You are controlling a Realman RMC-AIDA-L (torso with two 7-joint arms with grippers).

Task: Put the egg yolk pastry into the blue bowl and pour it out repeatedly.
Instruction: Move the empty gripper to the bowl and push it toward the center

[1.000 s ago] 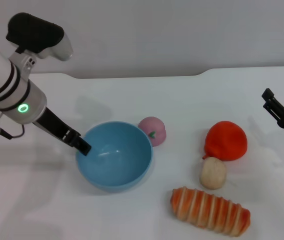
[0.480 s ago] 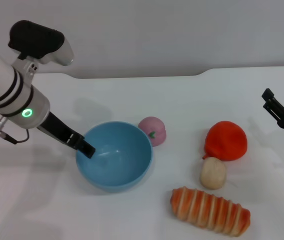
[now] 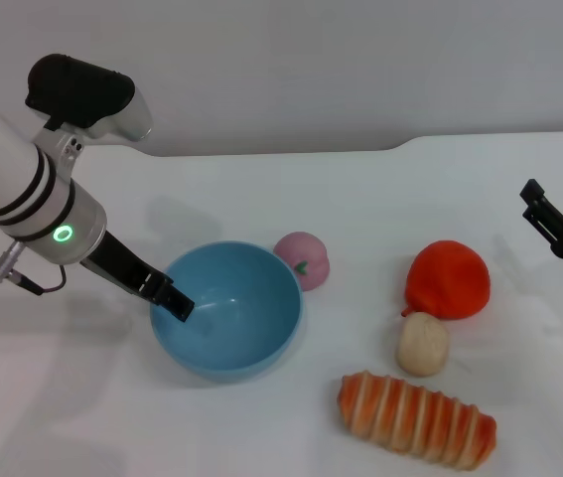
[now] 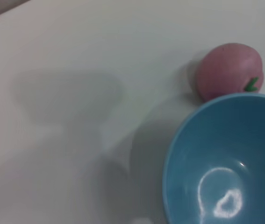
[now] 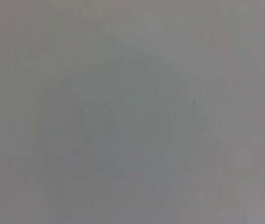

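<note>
The egg yolk pastry (image 3: 422, 344) lies on the white table, right of centre, just below a red fruit (image 3: 448, 280). The blue bowl (image 3: 231, 360) stands upright and empty left of centre; the left wrist view shows its glossy inside (image 4: 225, 158). My left gripper (image 3: 174, 302) reaches down to the bowl's left rim, its tip just over the edge. At the far right edge my right gripper (image 3: 559, 197) hangs open and holds nothing, well away from the pastry. The right wrist view shows only blank grey.
A pink ball with a green mark (image 3: 303, 260) touches the bowl's far right side and also shows in the left wrist view (image 4: 229, 70). A long orange-striped bread loaf (image 3: 416, 418) lies near the front edge, below the pastry.
My left arm has shifted slightly to the right, bringing its tip a little further over the bowl's left rim. The bowl, the pastry and the right arm have not moved.
</note>
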